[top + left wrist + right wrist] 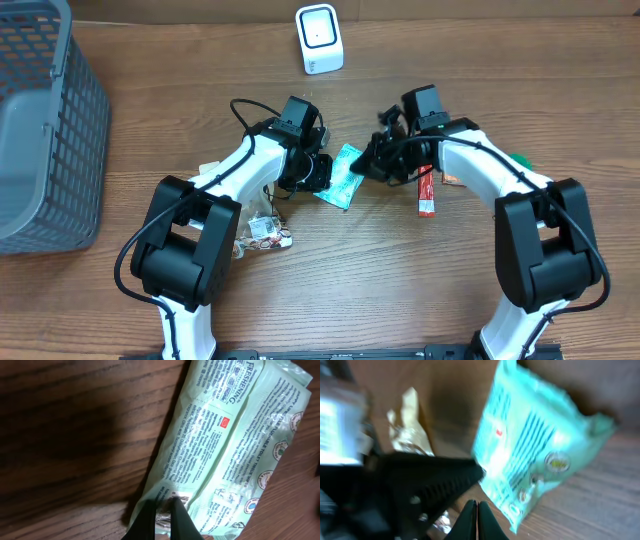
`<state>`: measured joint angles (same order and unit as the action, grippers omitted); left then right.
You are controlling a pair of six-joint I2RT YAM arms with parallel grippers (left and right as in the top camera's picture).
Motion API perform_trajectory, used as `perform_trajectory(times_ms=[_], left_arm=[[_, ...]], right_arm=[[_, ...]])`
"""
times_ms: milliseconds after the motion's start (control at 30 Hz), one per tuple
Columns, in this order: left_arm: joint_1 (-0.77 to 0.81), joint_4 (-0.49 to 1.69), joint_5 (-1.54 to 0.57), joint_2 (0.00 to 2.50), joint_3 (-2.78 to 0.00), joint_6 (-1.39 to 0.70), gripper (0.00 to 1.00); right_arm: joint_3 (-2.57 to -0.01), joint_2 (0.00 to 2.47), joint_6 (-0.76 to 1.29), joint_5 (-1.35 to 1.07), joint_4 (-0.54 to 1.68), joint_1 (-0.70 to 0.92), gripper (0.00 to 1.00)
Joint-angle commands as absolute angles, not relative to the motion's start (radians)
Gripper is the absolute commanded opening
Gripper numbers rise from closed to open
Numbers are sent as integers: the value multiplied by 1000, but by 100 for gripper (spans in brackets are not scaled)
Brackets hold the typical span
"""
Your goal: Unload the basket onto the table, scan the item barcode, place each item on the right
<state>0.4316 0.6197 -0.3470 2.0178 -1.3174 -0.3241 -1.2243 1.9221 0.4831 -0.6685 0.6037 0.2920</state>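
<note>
Pinching left tool (164,505) grips "FRESHENING" wipes pack (235,445).

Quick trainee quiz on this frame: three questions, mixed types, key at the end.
1. True or false: the right gripper is shut.
2. Which one pinches the mint-green plastic wipes pack by its edge? A. left gripper B. right gripper C. neither
3. Fill in: the white box-shaped scanner stands towards the wooden table's ____ edge (near or far from the robot).
Key: 1 true; 2 A; 3 far.
</note>
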Motion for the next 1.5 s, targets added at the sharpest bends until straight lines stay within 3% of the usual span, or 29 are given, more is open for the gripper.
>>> perform_trajectory(times_ms=[0, 367, 833, 967, 1100, 1467], left_arm=[[431, 616, -333, 2032, -1340, -337, 4], [432, 627, -326, 2033, -1339, -336, 4], [384, 620, -311, 1919, -1365, -311, 4], [372, 628, -304, 1867, -1366, -311, 8], [375, 640, -303, 1878, -1364, -311, 11], [400, 632, -289, 1975, -1361, -311, 13]], right_arm=[[-1202, 1916, 464, -612, 604, 332, 4], [-1059, 1949, 630, -408, 559, 392, 4], [-1209, 1826, 539, -471, 683, 370, 5], [-1240, 1787, 462, -441, 686, 352, 16], [-1236, 1786, 463, -282, 673, 339, 41], [-1236, 1799, 470, -197, 582, 338, 56]])
